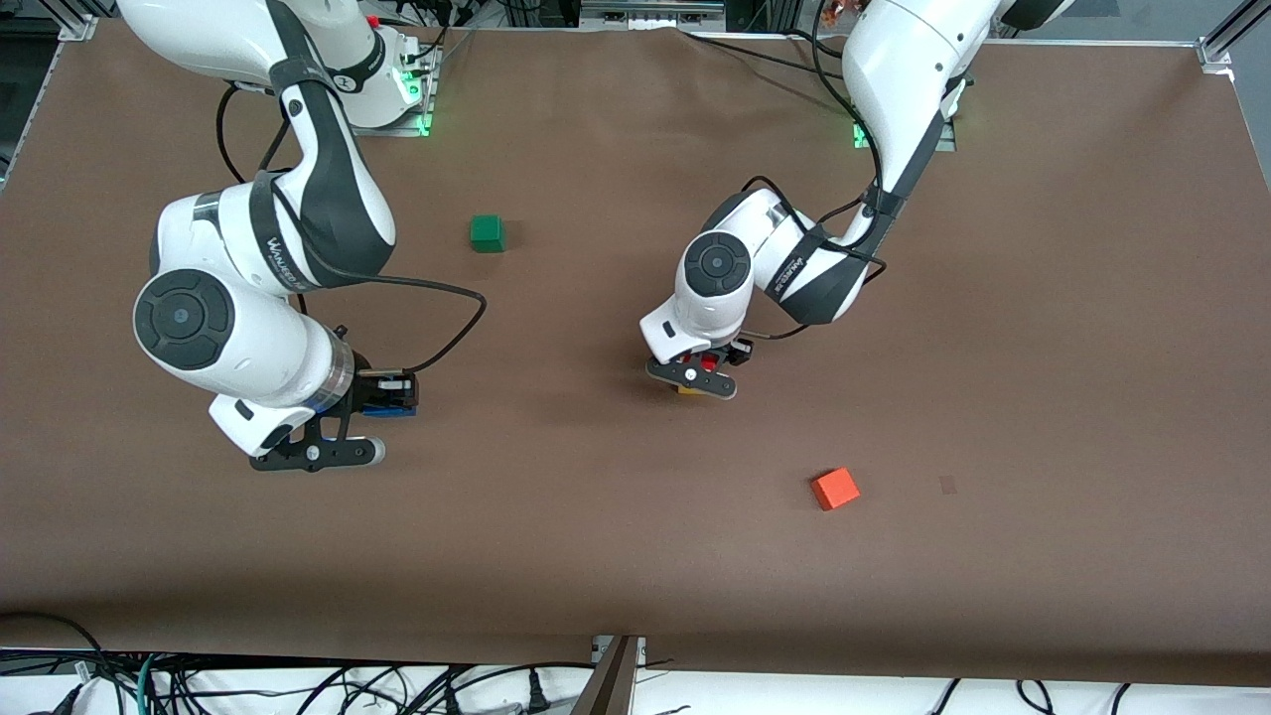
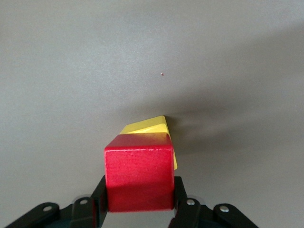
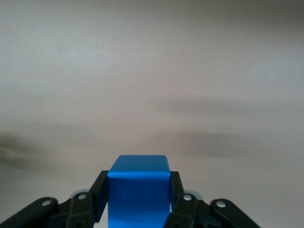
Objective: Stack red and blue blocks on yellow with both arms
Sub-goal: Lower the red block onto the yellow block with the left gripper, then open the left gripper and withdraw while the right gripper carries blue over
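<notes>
Brown table (image 1: 1043, 397) fills the front view. Right arm (image 1: 268, 268) reaches in from its base w/ elbow bent; left arm (image 1: 794, 258) comes down from its base to about mid-table.

Right gripper (image 1: 387, 395) is up off the table toward the right arm's end, fingers (image 3: 176, 197) clamped on the blue block (image 3: 138, 190), one on each side face. Block hangs in the air, nothing under it but bare table.

Left gripper (image 1: 703, 372) is low over mid-table, fingers (image 2: 179, 199) pinched on the red block (image 2: 138, 172). Red block sits right over the yellow block (image 2: 149, 127), turned a bit relative to it so a yellow corner sticks out from under. Can't tell if red is resting on yellow or just above it.

Green block (image 1: 487, 233) lies on the table between the two arms, farther from the front cam than both grippers. Orange block (image 1: 835, 489) lies nearer the front cam, toward the left arm's end, well apart from the red/yellow pair.
</notes>
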Controlling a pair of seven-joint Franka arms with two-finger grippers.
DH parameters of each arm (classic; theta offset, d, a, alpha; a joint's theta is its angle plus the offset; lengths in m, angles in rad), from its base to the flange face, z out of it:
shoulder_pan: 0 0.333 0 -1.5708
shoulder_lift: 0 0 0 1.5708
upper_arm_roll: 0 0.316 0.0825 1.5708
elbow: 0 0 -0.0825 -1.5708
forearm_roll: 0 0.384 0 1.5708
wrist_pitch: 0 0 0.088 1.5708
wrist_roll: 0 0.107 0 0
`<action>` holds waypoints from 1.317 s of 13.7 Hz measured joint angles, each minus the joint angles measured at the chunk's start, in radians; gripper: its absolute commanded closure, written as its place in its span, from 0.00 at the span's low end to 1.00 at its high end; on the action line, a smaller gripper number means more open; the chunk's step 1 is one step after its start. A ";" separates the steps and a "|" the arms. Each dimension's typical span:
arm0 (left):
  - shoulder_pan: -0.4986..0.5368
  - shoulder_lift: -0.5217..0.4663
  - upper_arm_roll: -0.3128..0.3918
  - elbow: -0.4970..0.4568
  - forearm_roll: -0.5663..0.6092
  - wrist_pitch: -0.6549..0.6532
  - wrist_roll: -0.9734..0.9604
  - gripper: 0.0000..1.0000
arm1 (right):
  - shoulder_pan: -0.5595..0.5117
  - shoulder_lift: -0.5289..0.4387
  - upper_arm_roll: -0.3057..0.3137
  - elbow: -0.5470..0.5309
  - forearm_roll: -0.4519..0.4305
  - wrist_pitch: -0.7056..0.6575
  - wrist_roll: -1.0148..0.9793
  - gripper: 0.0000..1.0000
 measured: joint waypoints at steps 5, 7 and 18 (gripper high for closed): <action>0.000 -0.003 -0.002 0.003 0.000 0.000 -0.083 0.00 | 0.016 0.000 0.002 0.000 0.000 0.004 0.040 0.60; 0.005 -0.018 0.002 0.015 0.000 -0.014 -0.098 0.00 | 0.031 0.000 0.004 0.000 0.003 0.025 0.080 0.60; 0.421 -0.278 0.013 0.307 -0.025 -0.399 0.105 0.00 | 0.202 0.090 0.092 0.000 0.040 0.333 0.621 0.60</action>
